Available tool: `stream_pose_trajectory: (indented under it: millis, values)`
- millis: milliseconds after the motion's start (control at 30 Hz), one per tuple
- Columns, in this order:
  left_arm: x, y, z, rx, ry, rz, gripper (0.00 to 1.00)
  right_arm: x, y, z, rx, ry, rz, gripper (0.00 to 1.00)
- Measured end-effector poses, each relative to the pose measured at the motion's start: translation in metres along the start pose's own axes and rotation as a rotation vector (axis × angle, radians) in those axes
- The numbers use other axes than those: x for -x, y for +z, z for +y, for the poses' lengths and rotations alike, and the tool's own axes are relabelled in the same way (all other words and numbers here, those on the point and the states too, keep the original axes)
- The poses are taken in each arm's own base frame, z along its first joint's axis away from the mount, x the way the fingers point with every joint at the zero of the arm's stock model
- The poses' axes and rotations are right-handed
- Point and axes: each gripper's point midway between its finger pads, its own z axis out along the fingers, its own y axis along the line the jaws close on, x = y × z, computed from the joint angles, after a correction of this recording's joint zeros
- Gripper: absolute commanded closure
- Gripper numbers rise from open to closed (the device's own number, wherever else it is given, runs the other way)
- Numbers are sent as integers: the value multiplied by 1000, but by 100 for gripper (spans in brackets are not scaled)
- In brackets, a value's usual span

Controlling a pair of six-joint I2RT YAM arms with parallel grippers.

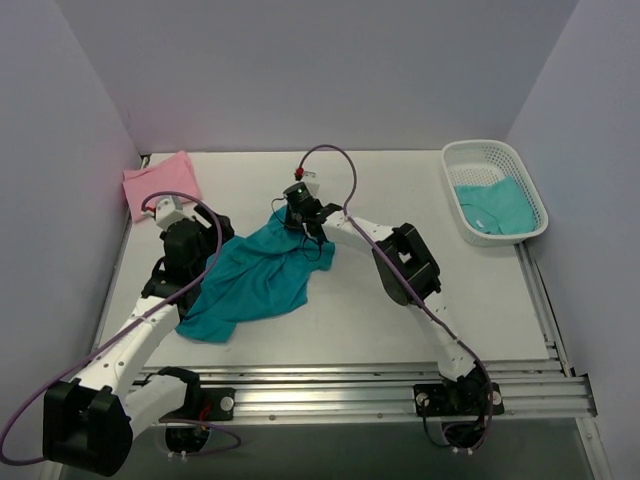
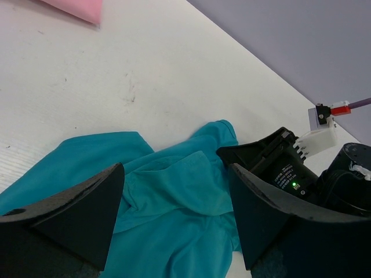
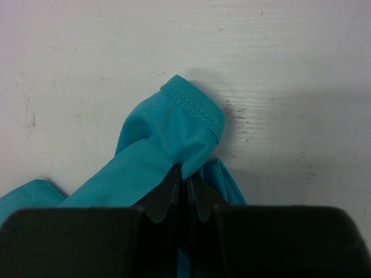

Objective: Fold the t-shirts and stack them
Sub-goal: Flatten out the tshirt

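A crumpled teal t-shirt (image 1: 255, 285) lies in the middle of the table. My right gripper (image 1: 308, 233) is at the shirt's far edge. In the right wrist view it (image 3: 186, 180) is shut on a hemmed fold of the teal t-shirt (image 3: 174, 133). My left gripper (image 1: 212, 255) hovers over the shirt's left side. In the left wrist view it (image 2: 175, 174) is open, with teal cloth (image 2: 174, 214) below and nothing held between its fingers (image 2: 69, 220). A folded pink t-shirt (image 1: 160, 182) lies at the back left, its corner (image 2: 78, 7) also showing in the left wrist view.
A white mesh basket (image 1: 480, 152) stands at the back right with another teal shirt (image 1: 497, 205) in it. The right arm's wrist (image 2: 278, 165) sits close to my left gripper's right finger. Grey walls close the table on three sides.
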Motion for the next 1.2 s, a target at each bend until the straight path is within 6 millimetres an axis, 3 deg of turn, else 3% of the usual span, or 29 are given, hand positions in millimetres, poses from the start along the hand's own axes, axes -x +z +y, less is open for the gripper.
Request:
stream_pose_trajectory:
  millis: [167, 300, 500, 567, 667, 767, 800, 833, 933, 1033, 1200]
  values:
    - [0, -3, -1, -1, -32, 8, 21, 14, -16, -9, -32, -11, -25, 100]
    - [5, -11, -9, -40, -60, 6, 21, 49, -47, -26, -52, 9, -79, 100]
    - [7, -14, -14, -61, -82, 5, 21, 137, -127, -128, -221, 130, -262, 100]
    - [2, -11, -15, -63, -80, 19, 21, 156, -151, -164, -291, 170, -323, 100]
    - [-18, 2, -15, -52, -66, 69, 22, 160, -177, -197, -365, 201, -368, 100]
    - [-57, 20, -6, -15, -28, 168, 23, 144, -180, -211, -394, 201, -348, 100]
    - [-71, 26, -3, -2, -12, 205, 25, 138, -179, -214, -400, 198, -334, 89]
    - [-85, 30, -1, 9, 3, 243, 25, 133, -176, -215, -404, 195, -322, 51]
    - [-115, 38, 0, 20, 38, 318, 25, 126, -171, -218, -408, 188, -300, 1]
    - [-126, 38, -9, -5, 55, 336, 25, 125, -171, -220, -415, 175, -294, 0]
    - [-119, 40, -32, -65, 45, 303, 25, 124, -173, -220, -426, 173, -296, 0]
